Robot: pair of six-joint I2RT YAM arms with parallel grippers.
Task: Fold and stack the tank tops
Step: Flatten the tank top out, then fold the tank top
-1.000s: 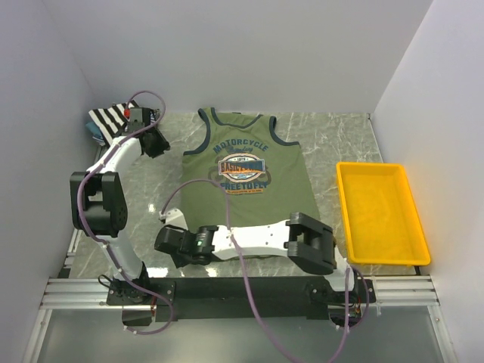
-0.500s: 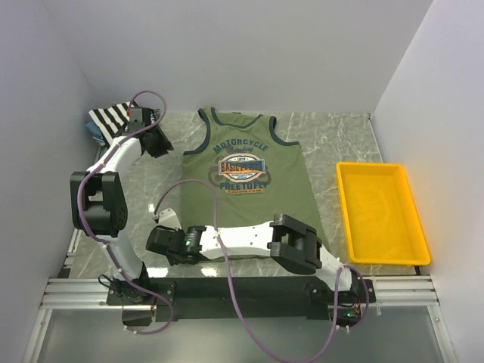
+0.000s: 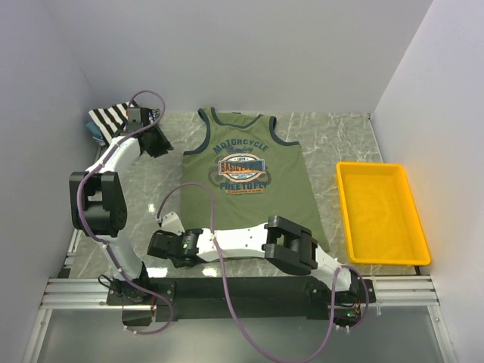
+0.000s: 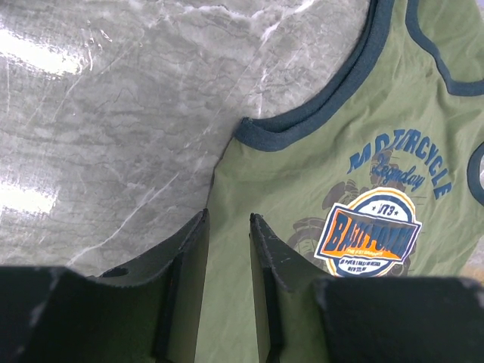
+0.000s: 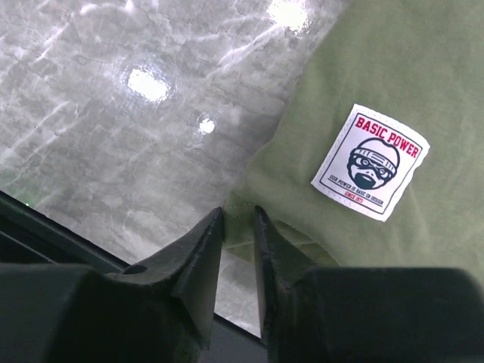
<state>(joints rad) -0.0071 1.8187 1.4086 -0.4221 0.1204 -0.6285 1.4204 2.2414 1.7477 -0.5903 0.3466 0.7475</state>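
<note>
- Green tank top [image 3: 249, 181] lies flat, print up, in the middle of the desk [image 3: 340, 136]
- Left gripper [image 4: 228, 219]: jaws nearly together well above the shirt's side edge under the armhole; they pinch no cloth
- Right gripper [image 5: 238, 215]: jaws closing on the near hem corner, beside the sewn label [image 5: 370, 160]
- Striped tank top [image 3: 110, 117] bunched in the far left corner; tray [image 3: 370, 165] at right

My arms [image 3: 113, 159] are white shells with black joint blocks, a mauve cable [image 3: 144, 98] along each. My fingers [image 4: 185, 249] are dark, scuffed wedges.
</note>
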